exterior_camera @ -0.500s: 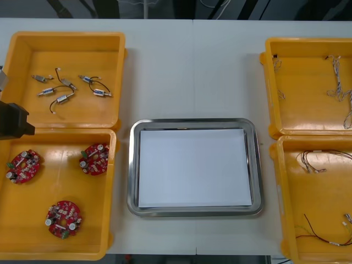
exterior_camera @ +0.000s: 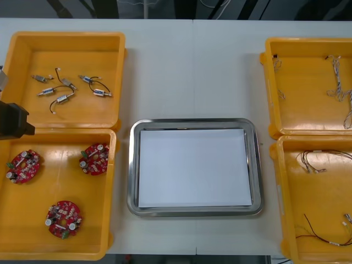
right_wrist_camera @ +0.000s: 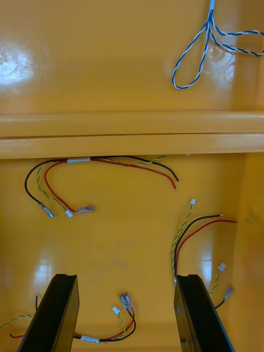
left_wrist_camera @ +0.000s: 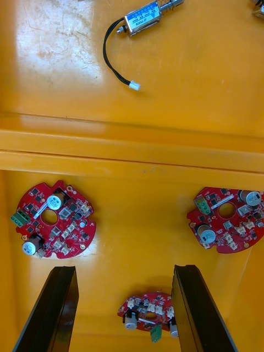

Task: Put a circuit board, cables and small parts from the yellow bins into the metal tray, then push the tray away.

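Note:
Three round red circuit boards (exterior_camera: 23, 165) (exterior_camera: 94, 158) (exterior_camera: 64, 219) lie in the near left yellow bin (exterior_camera: 55, 250). My left gripper (left_wrist_camera: 124, 269) hangs open above that bin; one board (left_wrist_camera: 148, 311) lies on the bin floor between its fingers, and two more (left_wrist_camera: 52, 220) (left_wrist_camera: 226, 219) lie beyond the tips. My right gripper (right_wrist_camera: 126, 276) is open over the near right bin (exterior_camera: 283, 220), above red, yellow and black cables (right_wrist_camera: 99, 165). A connector end (right_wrist_camera: 125, 301) lies between its fingers. The metal tray (exterior_camera: 132, 165), white inside, sits at the table's middle.
The far left bin (exterior_camera: 66, 38) holds several small metal parts (exterior_camera: 71, 88). Twisted blue and white cables (exterior_camera: 338, 82) (right_wrist_camera: 212, 49) lie in the far right bin. A black part of the left arm (exterior_camera: 11, 121) shows at the left edge.

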You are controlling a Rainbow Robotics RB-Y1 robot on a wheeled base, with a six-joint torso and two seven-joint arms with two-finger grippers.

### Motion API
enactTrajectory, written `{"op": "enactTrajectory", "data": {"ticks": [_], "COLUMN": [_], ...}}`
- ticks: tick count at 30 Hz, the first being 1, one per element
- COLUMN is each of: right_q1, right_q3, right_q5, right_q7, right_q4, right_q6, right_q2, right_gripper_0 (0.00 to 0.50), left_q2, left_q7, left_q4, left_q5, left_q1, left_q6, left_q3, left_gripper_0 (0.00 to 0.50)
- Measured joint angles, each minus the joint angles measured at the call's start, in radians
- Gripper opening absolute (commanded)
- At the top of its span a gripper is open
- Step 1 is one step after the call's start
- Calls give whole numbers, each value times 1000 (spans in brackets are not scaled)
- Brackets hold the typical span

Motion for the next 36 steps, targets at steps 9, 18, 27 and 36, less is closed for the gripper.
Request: {"op": "enactTrajectory", "data": {"ticks": [9, 18, 27, 36], "right_q1": [0, 0, 0, 0], "right_q3": [0, 0, 0, 0], "right_q5": [0, 0, 0, 0], "right_q7": [0, 0, 0, 0], "right_q4": [0, 0, 0, 0], "right_q6": [0, 0, 0, 0], "right_q2": [0, 0, 0, 0], "right_gripper_0": [500, 500, 500, 500], "left_q2": [0, 0, 0, 0], "left_q7": [0, 0, 0, 0], "left_q4": [0, 0, 0, 0], "left_q5": [0, 0, 0, 0], "left_q1": [0, 0, 0, 0], "left_q6": [0, 0, 0, 0], "left_q3": [0, 0, 0, 0], "left_gripper_0": [500, 500, 500, 500]}}
